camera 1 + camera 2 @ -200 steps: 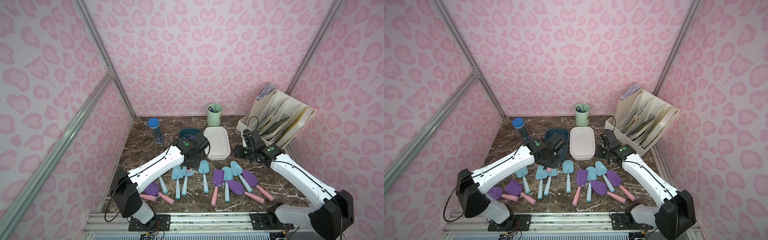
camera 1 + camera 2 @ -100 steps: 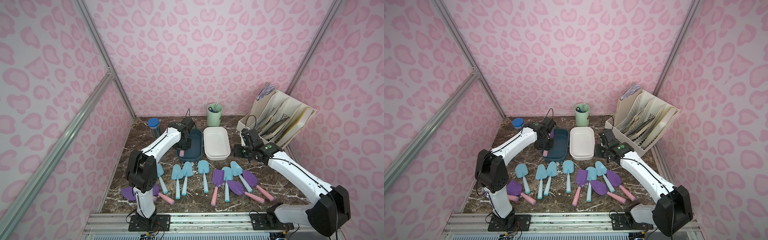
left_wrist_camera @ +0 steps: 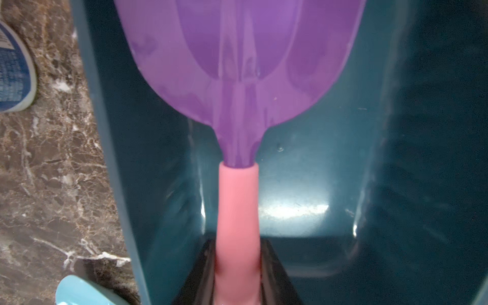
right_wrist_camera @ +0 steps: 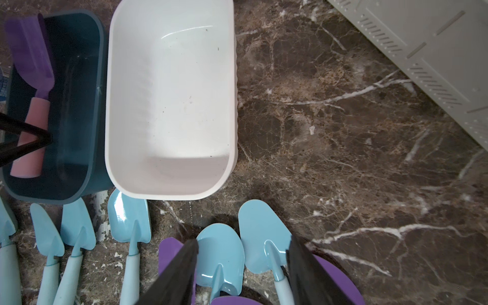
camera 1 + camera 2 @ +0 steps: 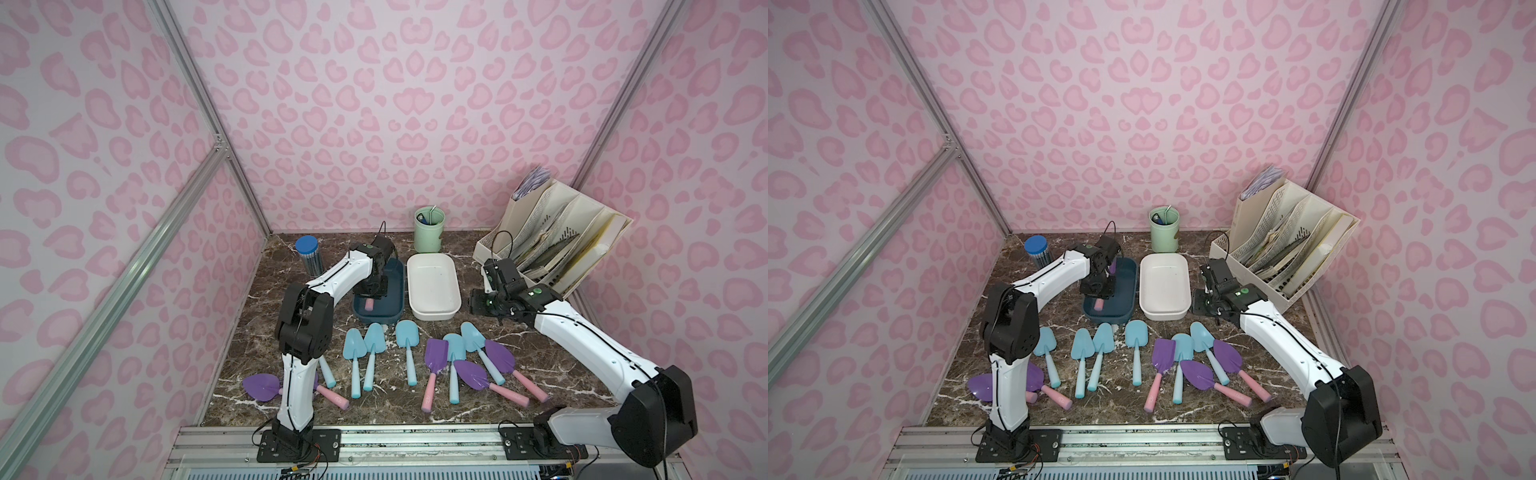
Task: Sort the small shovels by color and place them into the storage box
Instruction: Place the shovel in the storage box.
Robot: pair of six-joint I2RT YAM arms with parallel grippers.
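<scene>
1. Step in hand: setting a purple shovel (image 3: 237, 66) into the teal box (image 3: 396, 132).
2. The left gripper (image 3: 237, 266) is clamped on its pink handle. The blade points ahead of the jaws, between the box walls. I cannot tell whether it touches the floor.
3. The next move probably calls for a short descent, parting the jaws, then a straight lift clear of the rim.
4. The left arm reaches forward, its wrist bent down into the box.
5. The right gripper (image 4: 241, 245) hovers empty, jaws apart, above the blue shovels (image 4: 264, 232) on the table (image 4: 343, 132). The bare white box (image 4: 169, 92) is just to its left.
</scene>
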